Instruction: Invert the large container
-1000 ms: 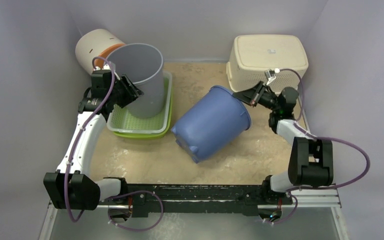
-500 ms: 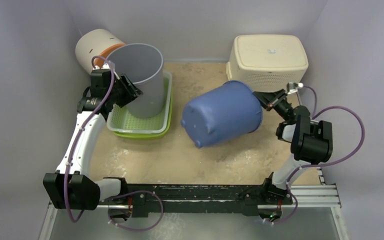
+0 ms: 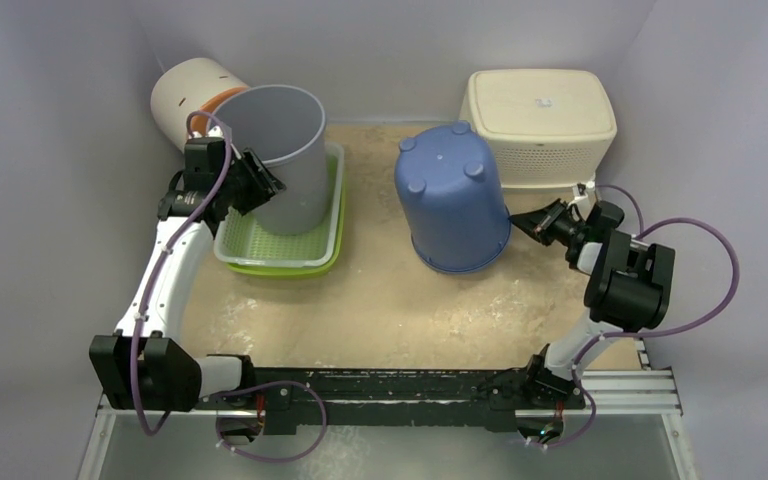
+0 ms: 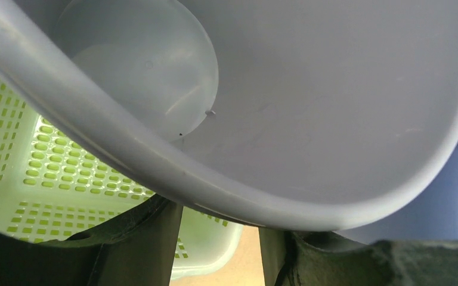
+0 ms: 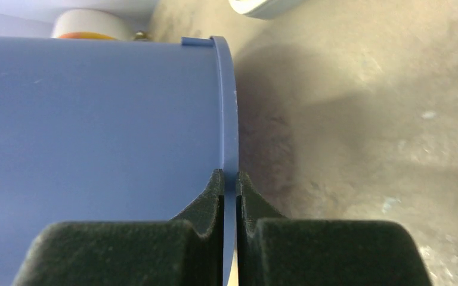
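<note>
The large blue container (image 3: 450, 200) stands upside down on the table's middle back, its footed base facing up. My right gripper (image 3: 522, 222) is shut on its rim at the lower right; in the right wrist view the thin blue rim (image 5: 230, 149) runs between the two fingers of that gripper (image 5: 230, 179), with the blue wall (image 5: 95, 131) on the left. My left gripper (image 3: 258, 182) is open against the side of a grey container (image 3: 290, 150); its fingers (image 4: 155, 244) sit apart just below the grey rim (image 4: 334, 107).
The grey container stands upright in a green perforated basket (image 3: 280, 250), also in the left wrist view (image 4: 24, 179). A white cylinder with an orange band (image 3: 185, 95) lies at the back left. A cream upturned basket (image 3: 540, 110) stands at the back right, close behind the blue container.
The blue container swung from lying on its side to standing base up, carried back and right by my right gripper. The left arm has barely moved.
</note>
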